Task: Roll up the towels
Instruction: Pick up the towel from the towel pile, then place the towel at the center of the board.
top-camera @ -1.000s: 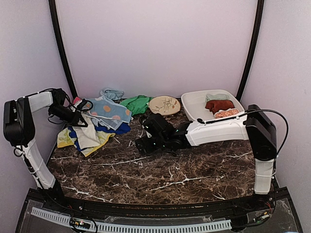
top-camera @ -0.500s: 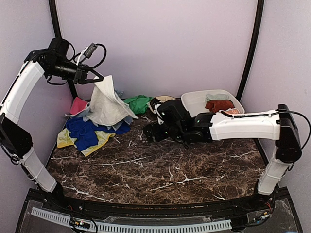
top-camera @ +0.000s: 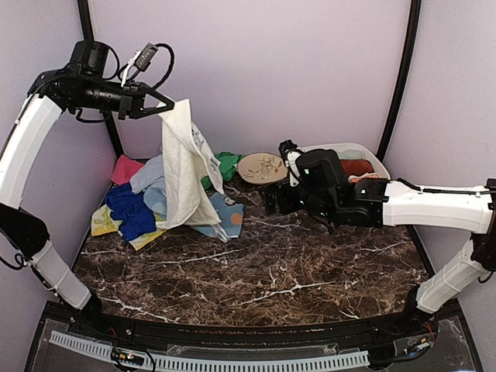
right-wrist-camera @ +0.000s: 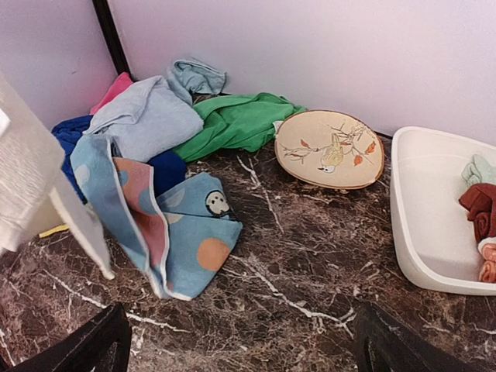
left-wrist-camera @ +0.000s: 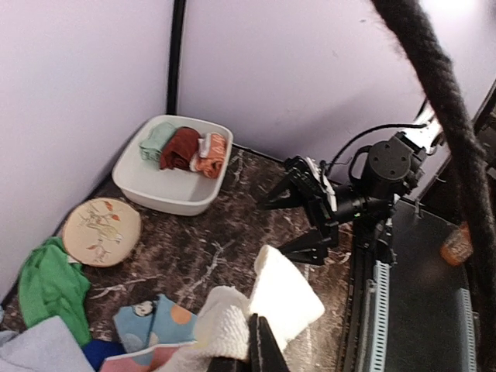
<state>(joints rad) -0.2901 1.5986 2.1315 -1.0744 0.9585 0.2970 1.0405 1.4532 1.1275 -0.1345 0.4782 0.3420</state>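
I think I am only partly done with this job. Three rolled towels point(left-wrist-camera: 184, 147) sit side by side in the white tub point(left-wrist-camera: 167, 198) at the far right corner of the table: a pale green one, a dark red one and an orange one with a pattern. So those look finished. My left gripper point(top-camera: 159, 105) is high up over the far left part of the table, and its fingers are pinched on the top edge of the white towel point(top-camera: 184, 167). That towel hangs down long and loose, and its bottom end is close to the table top. It is not flat and not rolled, so I guess it is the next one to lay down and roll. My right gripper point(left-wrist-camera: 277, 229) is well above the middle of the table, near the tub. Its fingers are wide apart and hold nothing. A lot is left to do. A blue towel with orange dots point(right-wrist-camera: 182, 248) lies crumpled just under the white one. Behind it, in the far left corner, is a pile with a green towel point(right-wrist-camera: 232, 124), a pale blue towel point(right-wrist-camera: 147, 116), a dark blue towel point(top-camera: 132, 209), a yellow towel point(top-camera: 101, 225) and a pink towel point(top-camera: 124, 167). None of them is rolled. A round embroidery hoop point(right-wrist-camera: 329, 147) lies between the pile and the tub.
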